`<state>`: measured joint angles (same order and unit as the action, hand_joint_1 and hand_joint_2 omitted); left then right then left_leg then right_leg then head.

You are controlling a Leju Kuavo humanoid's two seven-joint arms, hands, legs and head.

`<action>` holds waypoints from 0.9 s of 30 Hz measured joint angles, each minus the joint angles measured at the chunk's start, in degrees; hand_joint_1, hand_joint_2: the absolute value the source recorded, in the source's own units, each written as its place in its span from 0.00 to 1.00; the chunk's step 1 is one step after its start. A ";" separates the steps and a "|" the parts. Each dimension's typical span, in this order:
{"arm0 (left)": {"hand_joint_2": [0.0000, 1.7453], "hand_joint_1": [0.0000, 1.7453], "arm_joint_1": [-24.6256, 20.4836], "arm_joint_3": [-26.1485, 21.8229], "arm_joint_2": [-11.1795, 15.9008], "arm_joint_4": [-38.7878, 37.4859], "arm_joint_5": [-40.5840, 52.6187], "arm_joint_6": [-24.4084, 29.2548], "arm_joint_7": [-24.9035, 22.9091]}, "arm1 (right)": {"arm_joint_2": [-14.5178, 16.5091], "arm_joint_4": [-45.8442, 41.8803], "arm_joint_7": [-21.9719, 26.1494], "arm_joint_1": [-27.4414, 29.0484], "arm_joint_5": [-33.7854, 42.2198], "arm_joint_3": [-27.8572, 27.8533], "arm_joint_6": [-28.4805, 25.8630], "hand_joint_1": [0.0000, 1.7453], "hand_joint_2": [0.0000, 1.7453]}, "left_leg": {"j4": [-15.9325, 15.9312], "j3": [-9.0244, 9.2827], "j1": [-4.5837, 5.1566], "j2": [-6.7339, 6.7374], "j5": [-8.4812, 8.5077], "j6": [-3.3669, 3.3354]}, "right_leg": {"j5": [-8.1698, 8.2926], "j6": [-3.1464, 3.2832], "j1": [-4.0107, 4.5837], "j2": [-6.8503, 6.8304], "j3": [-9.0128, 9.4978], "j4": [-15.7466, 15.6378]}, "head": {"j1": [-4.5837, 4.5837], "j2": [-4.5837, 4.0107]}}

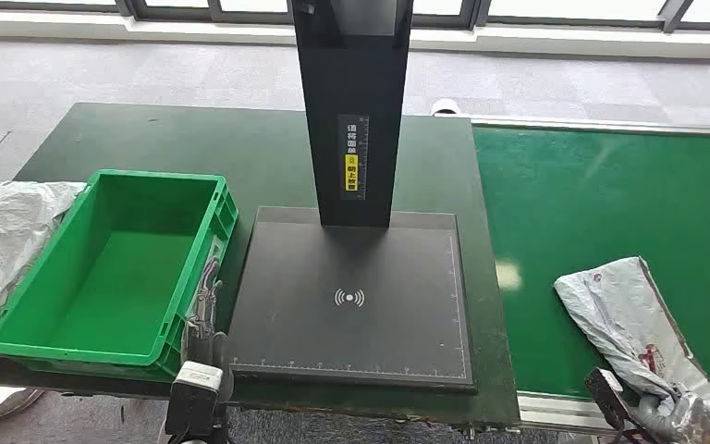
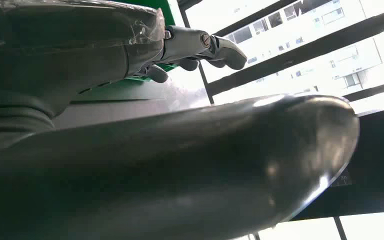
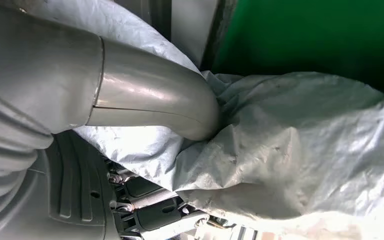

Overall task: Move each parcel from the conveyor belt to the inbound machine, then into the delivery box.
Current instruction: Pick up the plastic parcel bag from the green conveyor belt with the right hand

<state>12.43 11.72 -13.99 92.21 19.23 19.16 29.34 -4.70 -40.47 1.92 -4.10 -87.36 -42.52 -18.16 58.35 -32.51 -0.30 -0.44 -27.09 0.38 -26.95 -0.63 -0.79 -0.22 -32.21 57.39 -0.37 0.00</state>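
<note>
The parcel [image 1: 630,319], a crumpled grey plastic mailer, lies on the green conveyor belt [image 1: 610,203] close to its near edge, toward the side that borders the table. The right hand [image 1: 652,412] is on the parcel's near end: in the right wrist view its thumb [image 3: 150,97] presses into the wrapping from one side and darker fingers [image 3: 155,210] sit under the other, so it appears to be pinching the bag, probably so it can be lifted across.

The scanner plate [image 1: 351,301] of the inbound machine is bare, sitting at the near right part of the dark table [image 1: 148,139], beside the belt, a short carry from the parcel. The green box [image 1: 116,268] stands at the table's near left edge, just off the plate's left side, and has nothing in it. More grey wrapping [image 1: 5,231] lies just outside the box's left wall.

The left hand [image 1: 205,310] hangs low at the gap between box and plate, holding nothing, fingers loosely curled but apart.
</note>
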 joint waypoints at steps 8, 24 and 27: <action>0.00 0.00 0.05 -0.09 -0.09 0.01 -0.09 0.59 0.18 | 0.53 -0.29 0.49 0.10 -0.06 -0.15 -0.63 1.00 1.00 | 0.00 -0.07 0.00 0.00 0.00 0.00 | 0.00 0.00 0.00 0.00 -0.01 0.01 | 0.00 -0.01; 0.00 0.00 5.19 -0.22 -0.50 5.30 -2.97 11.59 2.67 | 9.31 -16.99 20.57 -1.20 32.51 6.63 -18.67 1.00 1.00 | -0.04 -0.20 0.01 0.02 0.04 0.05 | 0.02 0.04 -0.01 0.08 -0.22 0.11 | -0.02 0.00; 0.00 0.00 5.54 -0.23 -0.79 5.68 -2.85 11.40 2.81 | 12.52 -25.82 26.79 0.91 40.64 8.65 -18.15 1.00 1.00 | -0.05 -0.21 0.00 0.01 0.01 0.09 | -0.01 0.05 -0.01 0.08 -0.22 0.11 | -0.02 -0.01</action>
<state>17.96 11.48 -14.78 97.90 16.38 30.56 32.16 7.82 -66.29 28.71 -3.19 -46.72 -33.87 -36.31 58.29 -32.72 -0.30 -0.43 -27.07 0.47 -26.96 -0.58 -0.80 -0.14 -32.43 57.50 -0.39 -0.01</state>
